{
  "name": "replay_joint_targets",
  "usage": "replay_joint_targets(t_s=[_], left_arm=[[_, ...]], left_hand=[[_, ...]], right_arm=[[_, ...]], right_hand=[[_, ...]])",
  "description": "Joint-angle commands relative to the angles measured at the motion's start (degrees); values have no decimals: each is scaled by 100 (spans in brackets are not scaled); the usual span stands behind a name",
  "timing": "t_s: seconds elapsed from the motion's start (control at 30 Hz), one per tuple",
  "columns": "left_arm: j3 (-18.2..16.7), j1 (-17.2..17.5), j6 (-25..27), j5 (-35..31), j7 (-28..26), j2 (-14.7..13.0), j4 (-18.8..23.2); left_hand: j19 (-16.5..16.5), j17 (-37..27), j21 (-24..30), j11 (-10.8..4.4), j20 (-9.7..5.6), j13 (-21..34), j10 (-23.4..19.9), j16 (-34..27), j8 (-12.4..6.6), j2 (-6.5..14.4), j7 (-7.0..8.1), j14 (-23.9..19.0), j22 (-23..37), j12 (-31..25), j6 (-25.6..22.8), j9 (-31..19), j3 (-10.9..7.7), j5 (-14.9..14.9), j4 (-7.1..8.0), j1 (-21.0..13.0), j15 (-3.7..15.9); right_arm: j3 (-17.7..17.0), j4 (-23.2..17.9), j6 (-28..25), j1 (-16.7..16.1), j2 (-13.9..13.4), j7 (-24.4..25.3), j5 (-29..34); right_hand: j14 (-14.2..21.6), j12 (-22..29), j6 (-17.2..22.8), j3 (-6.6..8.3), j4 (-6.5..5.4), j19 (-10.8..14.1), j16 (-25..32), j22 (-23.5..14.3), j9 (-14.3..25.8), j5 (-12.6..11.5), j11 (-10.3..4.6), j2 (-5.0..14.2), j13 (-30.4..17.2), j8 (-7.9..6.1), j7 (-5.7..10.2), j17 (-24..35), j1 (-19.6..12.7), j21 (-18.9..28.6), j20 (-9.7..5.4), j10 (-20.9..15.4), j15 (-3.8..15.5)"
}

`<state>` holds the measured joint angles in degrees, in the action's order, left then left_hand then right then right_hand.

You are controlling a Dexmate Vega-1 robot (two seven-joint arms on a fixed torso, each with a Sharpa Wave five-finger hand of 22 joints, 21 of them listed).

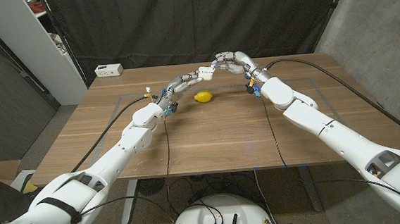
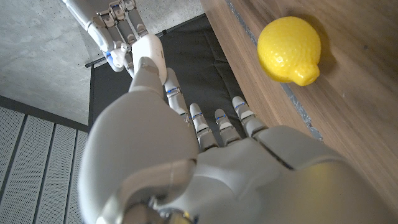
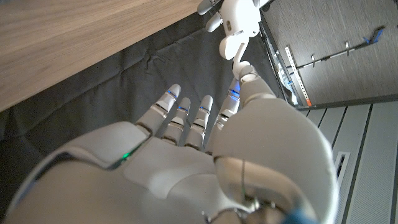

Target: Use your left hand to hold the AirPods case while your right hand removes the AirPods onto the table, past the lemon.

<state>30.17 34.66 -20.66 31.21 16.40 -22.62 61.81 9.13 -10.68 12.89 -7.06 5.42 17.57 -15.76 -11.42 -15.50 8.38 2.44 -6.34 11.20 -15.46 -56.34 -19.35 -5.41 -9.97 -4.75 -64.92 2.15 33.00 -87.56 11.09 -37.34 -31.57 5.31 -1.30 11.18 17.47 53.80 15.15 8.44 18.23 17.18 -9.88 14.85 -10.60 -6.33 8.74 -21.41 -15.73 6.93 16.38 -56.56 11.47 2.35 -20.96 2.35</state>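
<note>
Above the far middle of the brown wooden table (image 1: 209,136), we see the robot's two white hands meet in mid-air, the left hand (image 1: 189,79) reaching in from one side and the right hand (image 1: 233,61) from the other. A small white rounded case (image 1: 206,72) sits at the tips of the left hand, which pinches it; in the right wrist view the same case (image 3: 238,25) shows beyond the right hand's outstretched fingers (image 3: 186,118). The right hand's fingertips touch the case, though we cannot tell whether they grip anything. The yellow lemon (image 1: 202,96) lies on the table just below the hands, near the left wrist. A white power strip (image 1: 109,70) rests at the far left edge.
</note>
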Motion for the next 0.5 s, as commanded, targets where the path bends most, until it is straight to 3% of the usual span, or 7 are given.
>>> replay_joint_targets(t_s=[0.03, 0.5], left_arm=[[26, -24, 3, -28, 1, 3, 20], [18, -32, 41, -31, 13, -48, 84]], left_hand=[[11, -5, 26, -5, 9, 10, 7, -2, -50, 43, 296, 13, 2, 18, -346, -757, -140, -30, -73, 9, 230], [22, -3, 31, -9, -3, 10, 0, -2, -44, 42, 282, 11, 2, 16, -345, -761, -161, -30, -97, 21, 234]], right_arm=[[-333, -170, -67, -266, -52, -161, -1063], [-459, -348, -627, -595, -262, 160, -1243]], right_hand=[[30, -21, -22, -12, -25, 53, 24, -4, 31, -9, 2, 16, -13, -31, 27, 10, -37, 20, 8, 32, 600], [24, -28, -18, -19, -27, 55, 29, -5, 45, -6, 16, 14, -22, -31, 19, 9, -42, 12, 14, 43, 593]])
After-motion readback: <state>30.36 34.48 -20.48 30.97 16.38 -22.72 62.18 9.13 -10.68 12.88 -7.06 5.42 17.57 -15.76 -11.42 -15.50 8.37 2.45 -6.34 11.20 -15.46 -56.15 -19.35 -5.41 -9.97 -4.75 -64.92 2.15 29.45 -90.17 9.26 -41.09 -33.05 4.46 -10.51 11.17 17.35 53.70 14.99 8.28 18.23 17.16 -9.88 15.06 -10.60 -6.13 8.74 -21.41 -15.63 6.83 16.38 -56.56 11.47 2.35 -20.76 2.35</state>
